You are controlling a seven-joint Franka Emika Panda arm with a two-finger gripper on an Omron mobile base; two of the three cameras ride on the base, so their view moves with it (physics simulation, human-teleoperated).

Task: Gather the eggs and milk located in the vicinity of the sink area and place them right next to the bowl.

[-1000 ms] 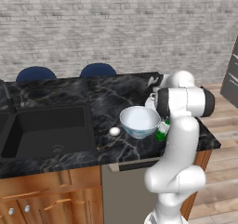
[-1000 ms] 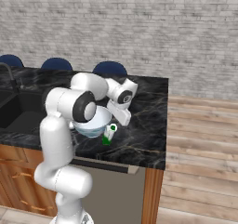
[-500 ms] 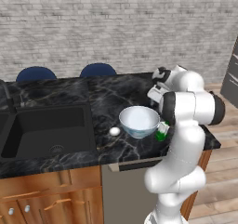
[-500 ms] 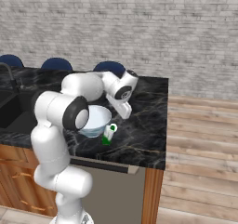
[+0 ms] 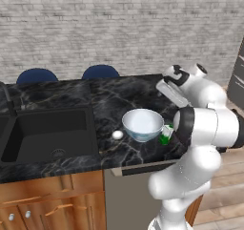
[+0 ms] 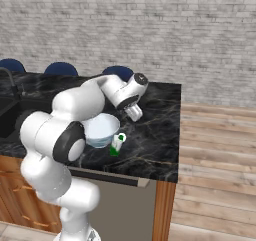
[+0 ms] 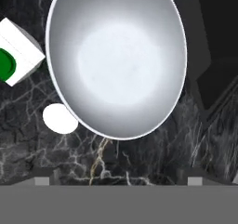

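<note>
White bowl [image 5: 142, 124], white egg [image 5: 117, 135], green-and-white milk [image 6: 117, 144], black veined counter [image 5: 119, 95]

I see a pale grey brick wall [image 5: 119, 28] running across the back of the kitchen. In front of me is a black marble counter [image 5: 119, 95] on wooden cabinets [image 5: 47, 200], with a grey panel [image 5: 128, 195] beside them. Behind the counter I make out blue chair backs [image 5: 37, 75]. To the right, light wooden floorboards [image 6: 215, 160] stretch away. The lighting looks even and soft.
</note>
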